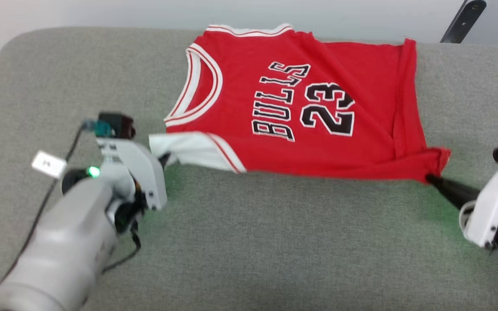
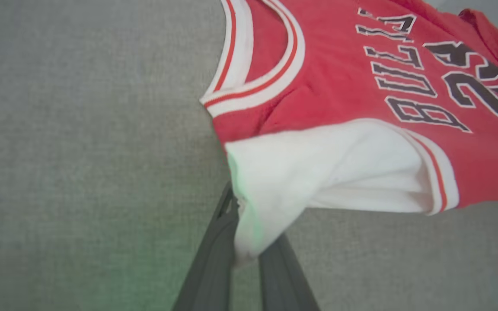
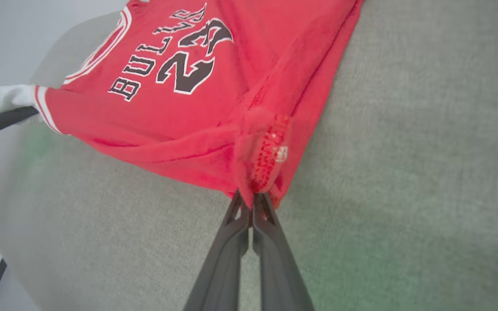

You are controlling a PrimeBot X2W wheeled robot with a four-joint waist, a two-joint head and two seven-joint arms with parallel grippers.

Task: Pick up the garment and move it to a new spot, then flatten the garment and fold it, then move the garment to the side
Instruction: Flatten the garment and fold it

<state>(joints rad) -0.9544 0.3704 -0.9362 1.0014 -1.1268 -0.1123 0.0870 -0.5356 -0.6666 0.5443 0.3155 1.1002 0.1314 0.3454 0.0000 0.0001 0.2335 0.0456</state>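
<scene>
Lower left, the left gripper point(image 1: 165, 158) pinches the white sleeve point(image 1: 184, 151) tight, and the sleeve hides its tips. Lower right, the right gripper point(image 1: 431, 178), partly cut off, squeezes the red bottom corner point(image 1: 439, 157). The garment point(image 1: 249, 77) lies upper middle on the gray cushion point(image 1: 249, 242).

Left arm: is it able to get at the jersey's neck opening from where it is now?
Probably not yet. The left gripper is shut on the jersey's white sleeve, so it would have to let go first. The neck opening lies close beyond that sleeve on the grey padding.
</scene>
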